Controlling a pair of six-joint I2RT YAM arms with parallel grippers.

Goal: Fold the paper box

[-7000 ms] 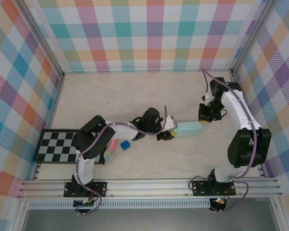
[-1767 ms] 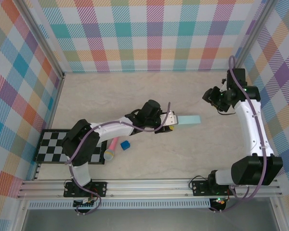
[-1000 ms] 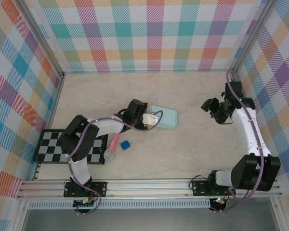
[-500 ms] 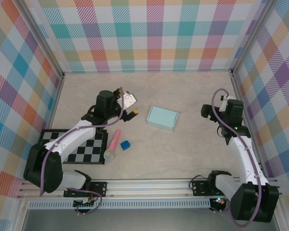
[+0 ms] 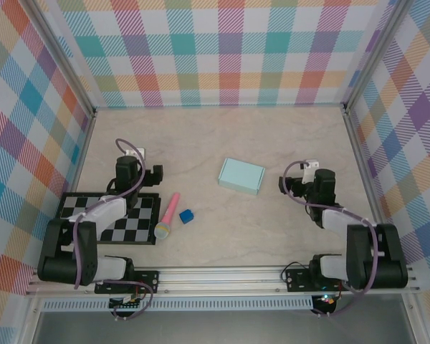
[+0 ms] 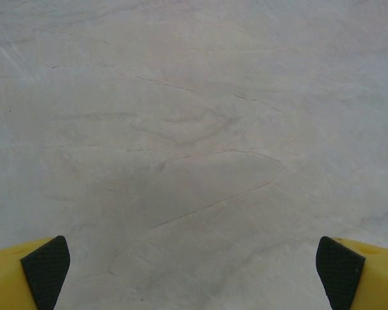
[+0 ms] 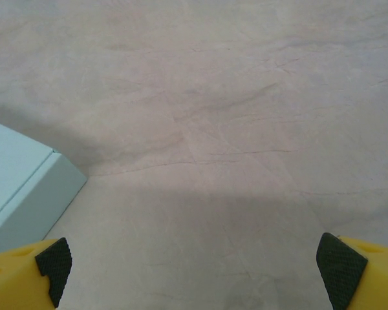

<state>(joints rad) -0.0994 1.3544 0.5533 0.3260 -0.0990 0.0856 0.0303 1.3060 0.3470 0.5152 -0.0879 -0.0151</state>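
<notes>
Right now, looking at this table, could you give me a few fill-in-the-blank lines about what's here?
The paper box lies ____ the left arm and the right arm.
The right arm's fingers stand ____, holding nothing.
The little cube near the checkered mat is ____.
Missing words: between; open; blue.

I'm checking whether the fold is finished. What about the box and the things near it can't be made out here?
Box, top view: too small to tell whether its end flaps are tucked.
Box, right wrist view: cut off by the left edge, one corner showing.
Checkered mat, top view: partly hidden under the left arm.
Pink stick, top view: too small to identify.
</notes>
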